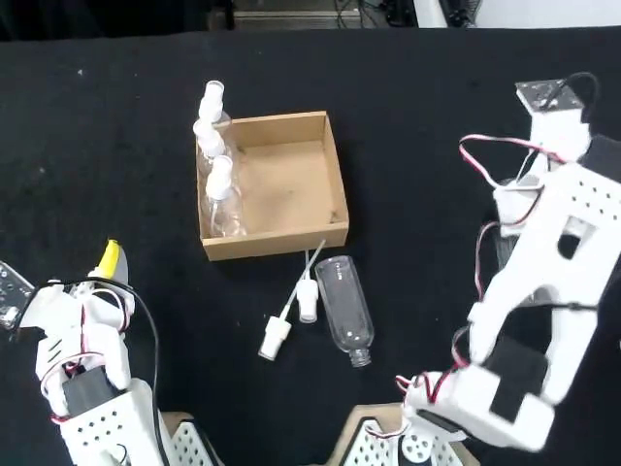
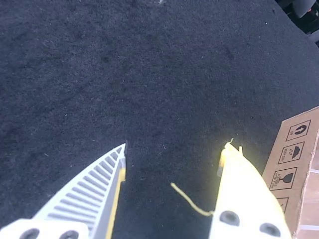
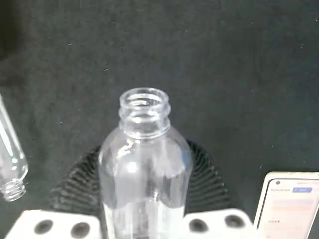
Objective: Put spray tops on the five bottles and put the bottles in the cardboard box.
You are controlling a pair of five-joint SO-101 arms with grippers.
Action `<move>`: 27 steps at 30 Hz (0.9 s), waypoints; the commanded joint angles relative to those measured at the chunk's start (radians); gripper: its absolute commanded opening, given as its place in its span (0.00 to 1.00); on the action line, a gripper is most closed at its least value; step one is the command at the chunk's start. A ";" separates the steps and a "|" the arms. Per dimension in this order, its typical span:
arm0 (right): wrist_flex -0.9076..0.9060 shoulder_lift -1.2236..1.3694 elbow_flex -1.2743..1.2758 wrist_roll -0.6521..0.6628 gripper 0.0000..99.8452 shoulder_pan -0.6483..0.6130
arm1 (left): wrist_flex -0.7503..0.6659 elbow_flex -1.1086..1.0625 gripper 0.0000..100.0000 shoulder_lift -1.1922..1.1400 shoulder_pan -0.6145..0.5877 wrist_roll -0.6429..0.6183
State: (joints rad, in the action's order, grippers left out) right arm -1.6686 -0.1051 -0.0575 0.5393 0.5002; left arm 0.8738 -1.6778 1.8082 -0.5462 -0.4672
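The open cardboard box [image 1: 291, 180] sits mid-table, with three clear bottles [image 1: 221, 189] wearing white spray tops standing along its left inner wall. In front of the box an uncapped bottle [image 1: 344, 306] lies on its side, with two loose spray tops [image 1: 309, 296] [image 1: 276, 337] beside it. My right gripper [image 3: 144, 169] is shut on another uncapped clear bottle [image 3: 144, 144], held roughly level with its neck free. The lying bottle's neck [image 3: 11, 174] shows off to one side. My left gripper [image 2: 174, 154] is open over bare cloth at the front left [image 1: 105, 264], holding nothing.
Black cloth [image 1: 116, 146] covers the table. A corner of the cardboard box [image 2: 298, 169] lies just beside my left gripper. A phone [image 3: 289, 204] lies on the cloth near my right gripper. The bulky right arm [image 1: 553, 272] stands over the table's right side.
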 commanded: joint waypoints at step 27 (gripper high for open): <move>0.796 -0.835 1.201 -0.459 0.01 -0.356 | 0.100 -0.021 0.28 0.015 0.007 -0.008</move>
State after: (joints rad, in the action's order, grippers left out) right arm -0.9429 -0.8815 1.1178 0.0928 0.1580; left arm 0.9122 -1.6778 1.8082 -0.5462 -0.4672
